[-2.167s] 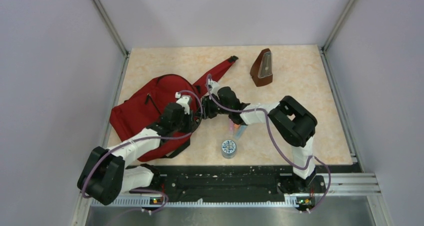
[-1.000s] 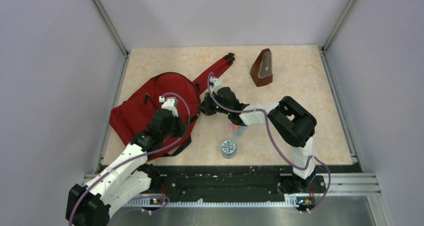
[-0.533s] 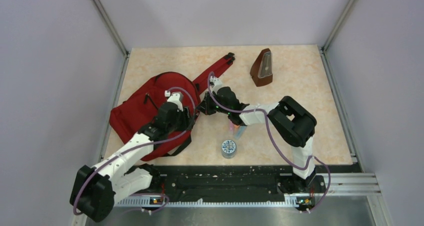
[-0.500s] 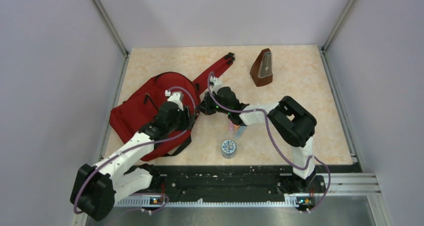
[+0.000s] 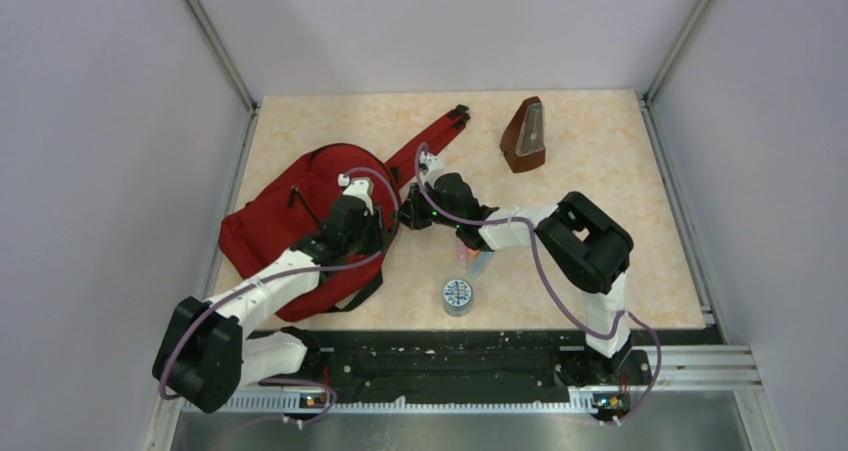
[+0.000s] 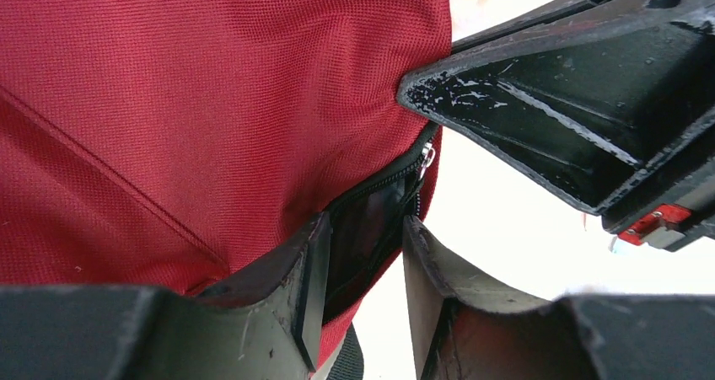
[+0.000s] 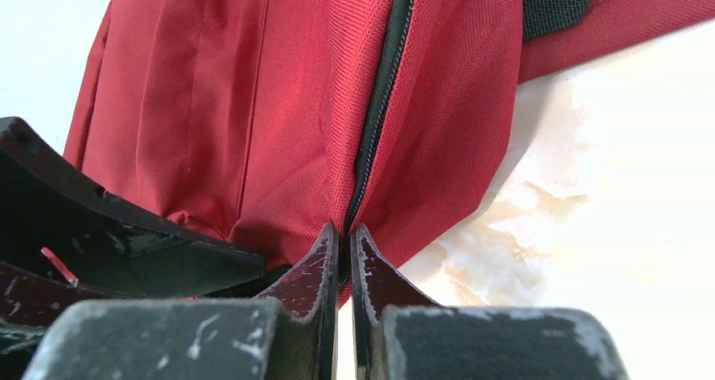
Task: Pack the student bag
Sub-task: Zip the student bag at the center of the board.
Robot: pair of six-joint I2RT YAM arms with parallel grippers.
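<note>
The student bag lies centre-left on the counter. The left end effector, narrowly parted, straddles its partly open zipper. The right end effector pinches the bag's edge at the zipper.

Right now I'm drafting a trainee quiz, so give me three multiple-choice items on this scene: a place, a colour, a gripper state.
1. Where is the metronome? A) beyond and right of the student bag B) inside it C) in the left gripper
2. The student bag's colour? A) blue B) red C) green
3. The right gripper is? A) wide open B) shut on the zipper C) out of view
Answers: 1A, it stands alone by the far edge. 2B, red fabric throughout. 3B, its fingers pinch the seam.
</note>
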